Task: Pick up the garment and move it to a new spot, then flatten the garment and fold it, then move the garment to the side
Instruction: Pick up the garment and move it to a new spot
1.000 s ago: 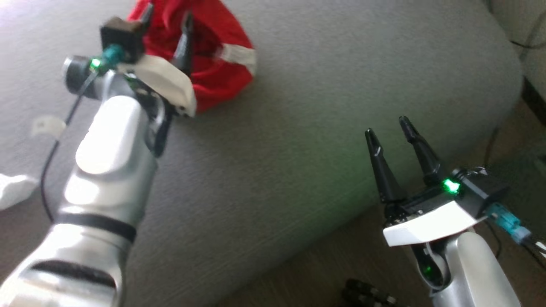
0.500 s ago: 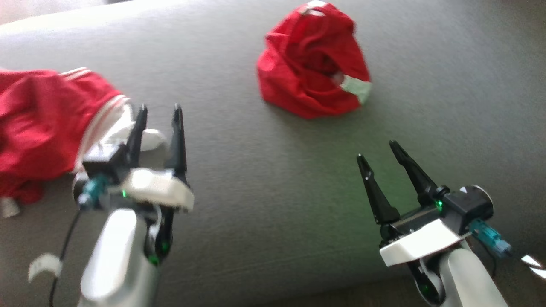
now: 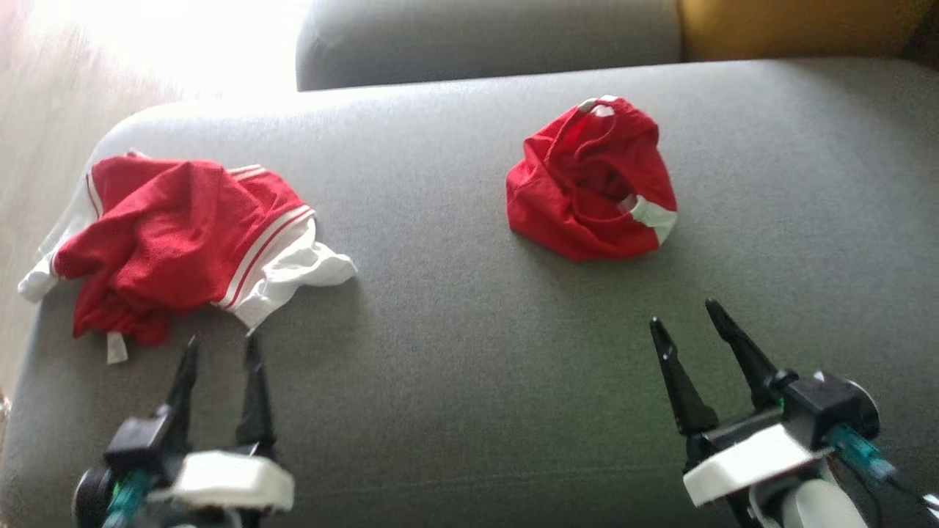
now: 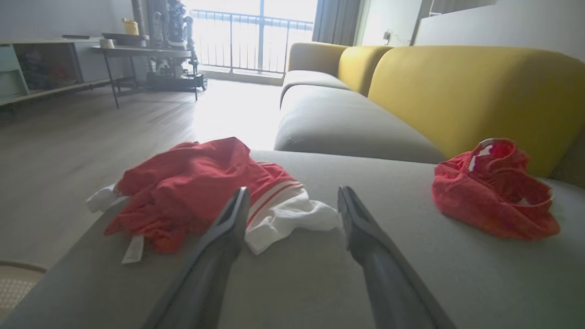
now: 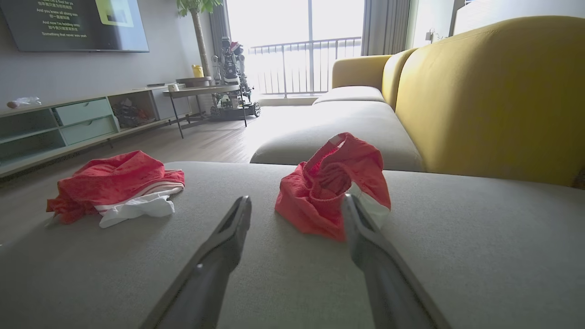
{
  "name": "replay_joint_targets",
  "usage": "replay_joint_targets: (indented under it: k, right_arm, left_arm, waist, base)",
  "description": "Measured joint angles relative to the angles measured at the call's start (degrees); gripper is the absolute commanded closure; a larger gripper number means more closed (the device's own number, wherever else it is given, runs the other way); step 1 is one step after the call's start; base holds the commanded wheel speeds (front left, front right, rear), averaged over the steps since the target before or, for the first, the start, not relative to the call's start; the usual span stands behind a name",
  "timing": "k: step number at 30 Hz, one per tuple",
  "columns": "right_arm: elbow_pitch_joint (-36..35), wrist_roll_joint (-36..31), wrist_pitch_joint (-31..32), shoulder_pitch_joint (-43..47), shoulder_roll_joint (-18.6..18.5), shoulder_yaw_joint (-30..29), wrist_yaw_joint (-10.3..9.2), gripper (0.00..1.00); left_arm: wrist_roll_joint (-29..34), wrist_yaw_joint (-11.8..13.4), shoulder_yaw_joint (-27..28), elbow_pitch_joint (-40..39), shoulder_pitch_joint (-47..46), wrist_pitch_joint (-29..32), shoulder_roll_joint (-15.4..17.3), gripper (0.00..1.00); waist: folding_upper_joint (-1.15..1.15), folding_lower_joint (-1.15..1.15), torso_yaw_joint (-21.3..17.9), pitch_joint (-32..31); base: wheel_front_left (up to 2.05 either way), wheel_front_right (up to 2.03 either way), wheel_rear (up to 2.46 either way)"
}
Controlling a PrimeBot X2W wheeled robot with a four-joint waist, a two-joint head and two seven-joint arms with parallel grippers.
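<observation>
Left gripper pulled back high now; both sets of jaws spread wide, empty.
Crumpled red-and-white garment lies at left end of grey sofa cushion, bunched red garment mid-cushion; right gripper partly cut off.

Grey seat, yellow back, wood flr, bright balcony window.

Bunched red garment on grey cushion

Strong daylight pours through the balcony window, blowing out the floor near it. The head view is soft, with glare upper left; wrist views bow at their edges.
</observation>
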Motion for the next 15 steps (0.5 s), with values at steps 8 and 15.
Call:
replay_joint_targets:
  k: [8, 15]
  right_arm:
    - [0.0, -0.4, 0.0, 2.1, 0.0, -0.7, 0.0, 0.0]
    - [0.0, -0.6, 0.0, 2.1, 0.0, -0.4, 0.0, 0.0]
  left_arm:
    - [-4.0, 0.5, 3.5, -0.7, 5.7, 0.0, 0.0, 0.0]
    - [-0.7, -0.2, 3.3, -1.5, 6.5, 0.0, 0.0, 0.0]
  waist:
    - [0.0, 0.0, -2.0, -1.7]
    - [0.0, 0.0, -2.1, -1.8]
  base:
    - [0.0, 0.0, 0.0]
    - [0.0, 0.0, 0.0]
